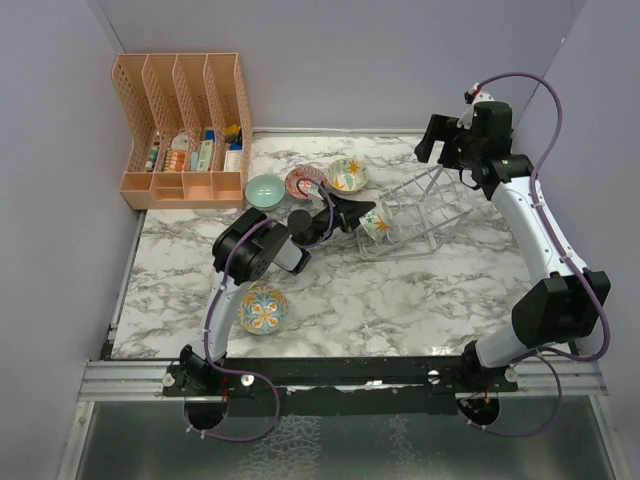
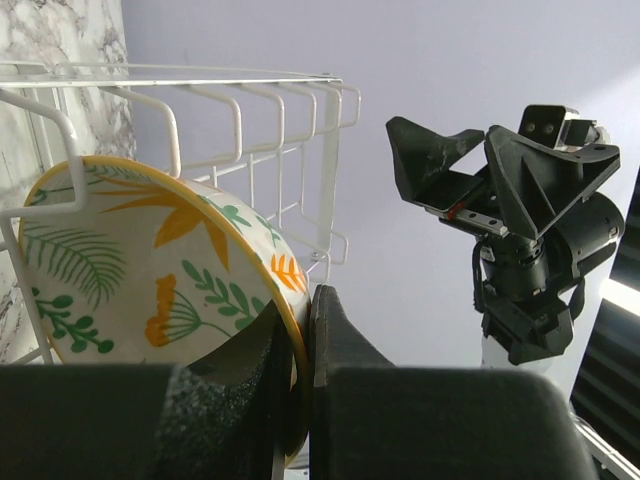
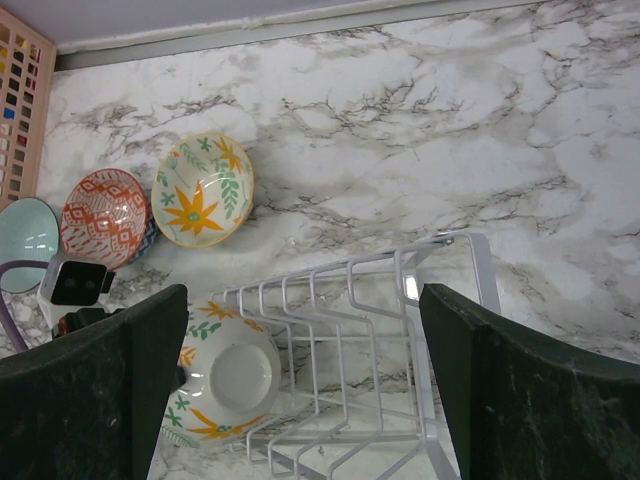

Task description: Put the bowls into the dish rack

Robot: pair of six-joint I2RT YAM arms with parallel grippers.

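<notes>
Pinching the rim of a floral bowl [image 2: 130, 280], left pincer [image 2: 305, 320] holds it on edge at the rack's [image 1: 425, 200] left end, likely to seat it in a slot. Right pincer [image 1: 432, 140] hangs wide open above the rack, empty. Teal bowl [image 1: 265, 190], red bowl [image 1: 305, 182], yellow-flower bowl [image 1: 347, 174] and blue-orange bowl [image 1: 263, 308] sit on the bench [image 1: 450, 290], unloaded.

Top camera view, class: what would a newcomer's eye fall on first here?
First, the left gripper pinching the rim of a floral bowl, which is tipped on its side at the left end of the wire dish rack mid-table. Next, the right gripper hanging open above the rack, and the orange organizer in the far left corner.
</notes>
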